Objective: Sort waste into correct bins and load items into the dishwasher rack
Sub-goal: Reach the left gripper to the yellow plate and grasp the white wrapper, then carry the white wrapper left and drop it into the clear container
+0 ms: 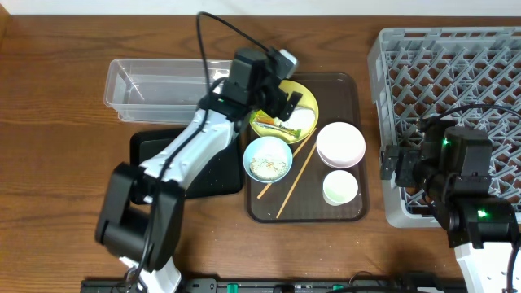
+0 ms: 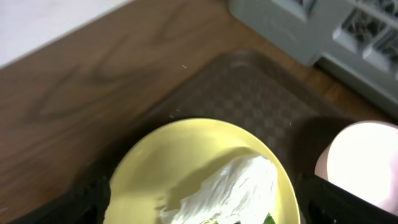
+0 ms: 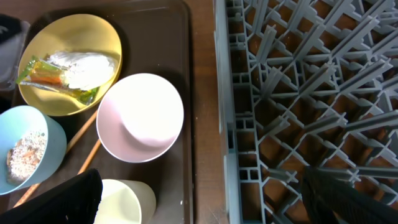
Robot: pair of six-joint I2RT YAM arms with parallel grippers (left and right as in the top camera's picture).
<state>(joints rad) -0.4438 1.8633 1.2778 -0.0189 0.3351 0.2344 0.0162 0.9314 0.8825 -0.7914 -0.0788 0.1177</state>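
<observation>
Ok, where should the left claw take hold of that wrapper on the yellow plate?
Probably the white crumpled middle of the wrapper, coming straight down: it lies low inside the yellow plate, so a side approach would likely hit the rim.

wrapper (image 3: 68, 70) on plate (image 3: 69, 32) | plate on tray (image 1: 346, 91) | rack (image 1: 456, 65) right of tray

The left arm (image 1: 175, 167) reaches far forward from its base with the left gripper (image 1: 281, 102) angled downward, its fingers (image 2: 78, 205) spread wide apart, while the right arm (image 1: 472, 220) sits folded short behind the right gripper (image 1: 391, 165), whose fingers (image 3: 62, 199) also gape wide.
</observation>
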